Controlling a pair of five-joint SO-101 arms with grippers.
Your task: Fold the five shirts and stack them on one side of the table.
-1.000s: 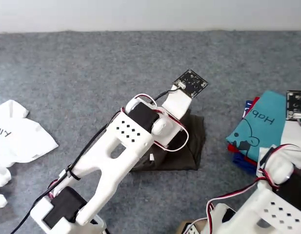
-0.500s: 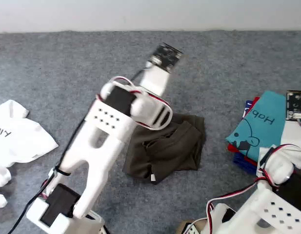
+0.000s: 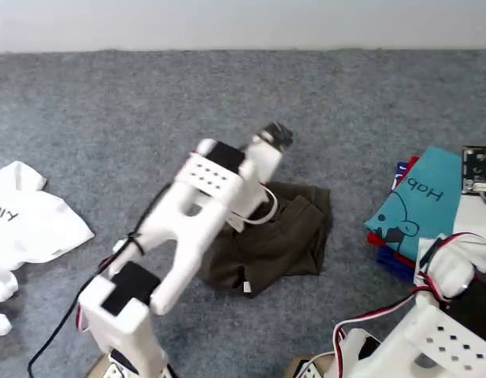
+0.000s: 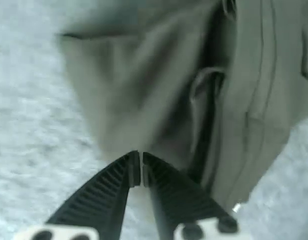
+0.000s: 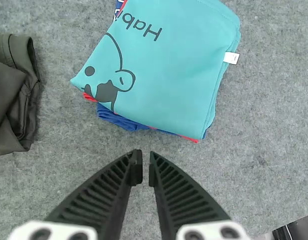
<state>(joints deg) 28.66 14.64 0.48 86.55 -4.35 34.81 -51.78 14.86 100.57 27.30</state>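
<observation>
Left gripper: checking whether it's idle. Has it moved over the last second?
Yes: in the high view the left gripper has drawn farther from the folded teal printed shirt.

Part-covered by left arm (image 3: 183, 224), smeared in left wrist view: olive shirt (image 3: 294, 236). Cut at picture edge: white shirt (image 3: 30, 220). Mostly buried under teal shirt (image 5: 168, 75): lower shirts (image 5: 119, 120).

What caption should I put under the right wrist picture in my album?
Right hand hangs above the grey table, next to the folded shirt stack with a teal shirt on top.
</observation>
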